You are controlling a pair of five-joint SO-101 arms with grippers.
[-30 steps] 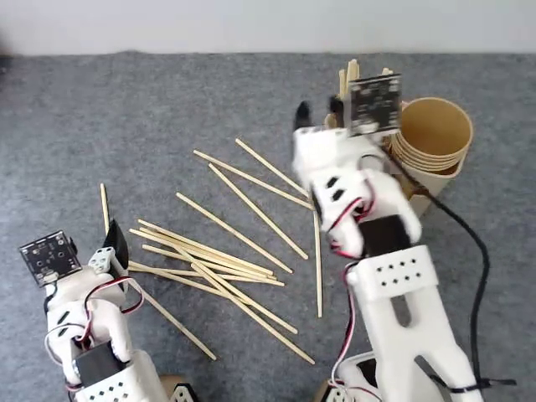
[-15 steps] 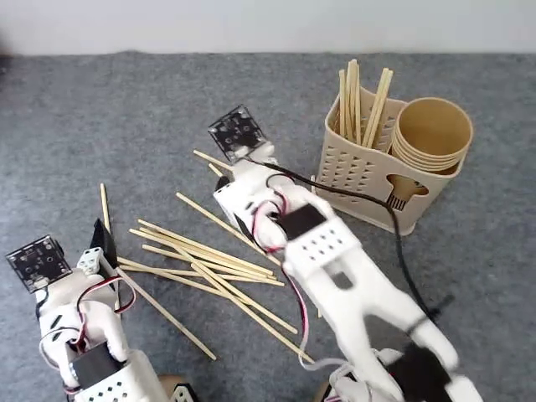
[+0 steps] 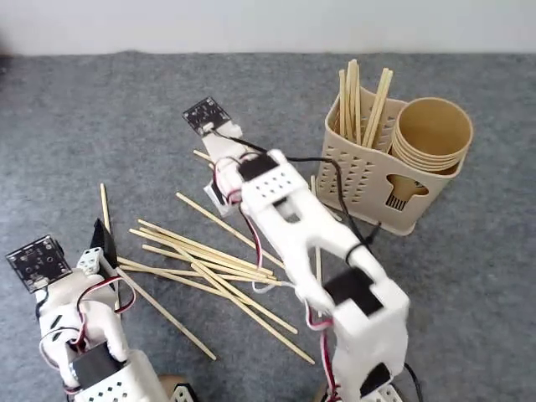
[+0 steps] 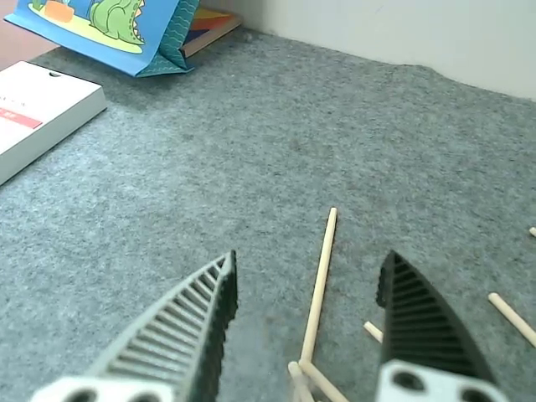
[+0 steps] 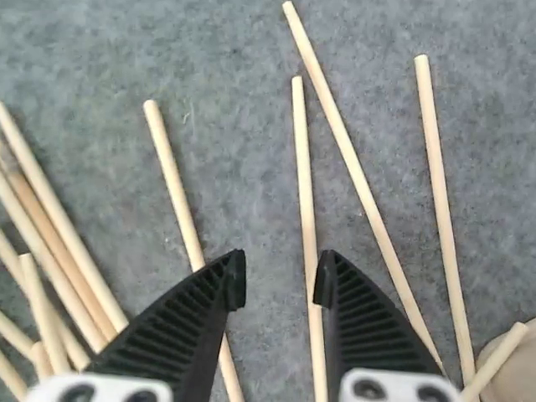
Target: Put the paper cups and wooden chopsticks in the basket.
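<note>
A beige slotted basket [image 3: 362, 172] stands at the back right, holding several upright chopsticks [image 3: 358, 92] and a stack of paper cups [image 3: 432, 132]. Several loose wooden chopsticks [image 3: 205, 255] lie fanned out on the grey mat. My right gripper [image 3: 219, 191] hangs low over their far end, left of the basket. In the right wrist view it [image 5: 278, 283] is open, with one chopstick [image 5: 303, 193] on the mat between the jaws and another [image 5: 177, 205] just beside them. My left gripper [image 4: 308, 268] is open near the front left, above a lone chopstick [image 4: 320, 280].
The grey mat [image 3: 126, 109] covers the whole table, with bare room at the back left. A white box [image 4: 38, 113] and a colourful picture book [image 4: 126, 25] lie on the mat at its far left in the left wrist view.
The right arm has swung from above the basket to the left and down over the loose chopsticks. The left arm has hardly shifted.
</note>
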